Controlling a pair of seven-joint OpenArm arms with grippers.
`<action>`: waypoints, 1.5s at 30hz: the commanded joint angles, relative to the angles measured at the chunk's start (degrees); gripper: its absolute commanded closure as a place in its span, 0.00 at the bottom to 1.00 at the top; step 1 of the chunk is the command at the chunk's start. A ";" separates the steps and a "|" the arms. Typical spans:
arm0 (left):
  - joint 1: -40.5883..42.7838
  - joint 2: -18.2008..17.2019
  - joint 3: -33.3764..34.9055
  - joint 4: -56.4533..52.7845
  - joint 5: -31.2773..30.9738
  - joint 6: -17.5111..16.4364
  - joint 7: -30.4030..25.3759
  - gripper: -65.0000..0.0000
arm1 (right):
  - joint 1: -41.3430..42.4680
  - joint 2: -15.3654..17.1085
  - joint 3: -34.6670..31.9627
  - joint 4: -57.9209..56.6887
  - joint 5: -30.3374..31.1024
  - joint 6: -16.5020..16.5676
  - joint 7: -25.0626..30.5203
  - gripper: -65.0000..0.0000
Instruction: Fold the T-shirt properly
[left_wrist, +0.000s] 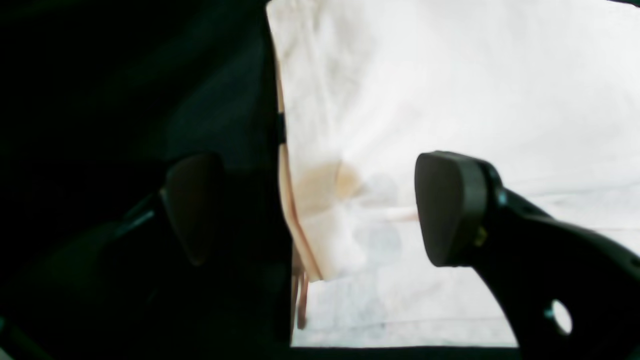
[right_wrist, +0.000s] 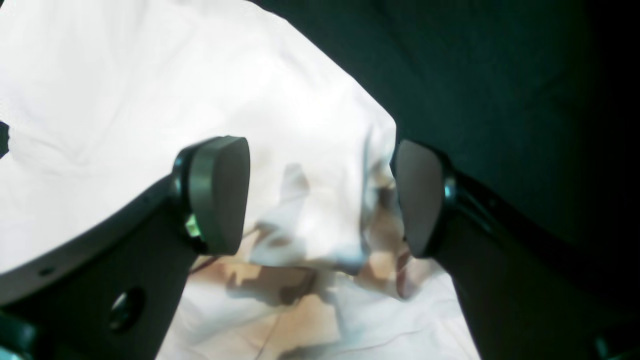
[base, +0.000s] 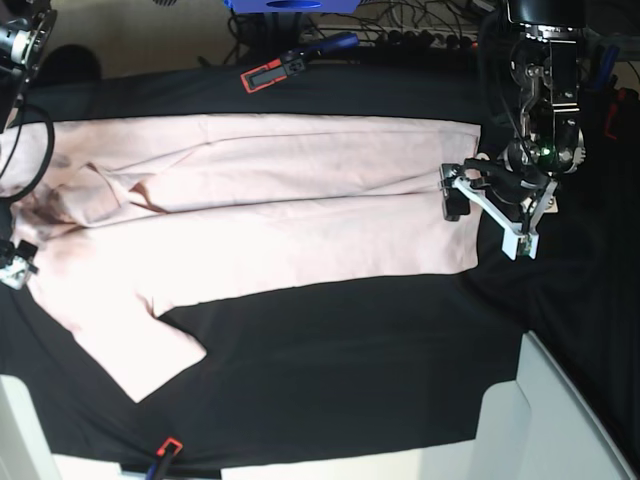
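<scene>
The T-shirt (base: 250, 210) lies spread across the black cloth (base: 340, 360) that covers the desk, its long body running from one side of the base view to the other, with a lengthwise fold doubling the far part over the near part. One short sleeve (base: 140, 350) sticks out toward the near edge at that view's left, and the fabric around the collar end there is bunched and shadowed. The left tool (left_wrist: 320, 210) hangs over the hem end of the shirt, at the base view's right; its two dark pads stand wide apart, one over the black cloth and the other over the pale fabric, with the folded edge of the shirt running between them and nothing pinched. In the base view the same tool (base: 490, 200) sits right at the shirt's end. The right tool (right_wrist: 320, 197) is over the crumpled collar end, its pads likewise spread with rumpled fabric lying loose beneath and between them, not gripped. In the base view only a bit of that arm shows at the left edge. A red and black clamp (base: 275, 70) lies at the far side of the desk, apart from the shirt, and another small red clamp (base: 167, 447) sits at the near edge.
</scene>
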 joint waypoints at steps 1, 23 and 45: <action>-1.82 -0.64 -1.52 1.02 0.15 0.24 -1.40 0.10 | 2.30 1.40 0.07 0.92 0.18 0.13 2.44 0.31; -15.54 -1.95 -2.22 -13.31 0.68 0.15 -1.31 0.11 | 26.48 6.24 -27.80 -53.24 0.45 0.48 38.66 0.24; -14.04 -2.31 -2.49 -13.22 0.68 0.15 -1.31 0.11 | 22.70 3.78 -27.71 -54.20 0.62 3.64 38.48 0.83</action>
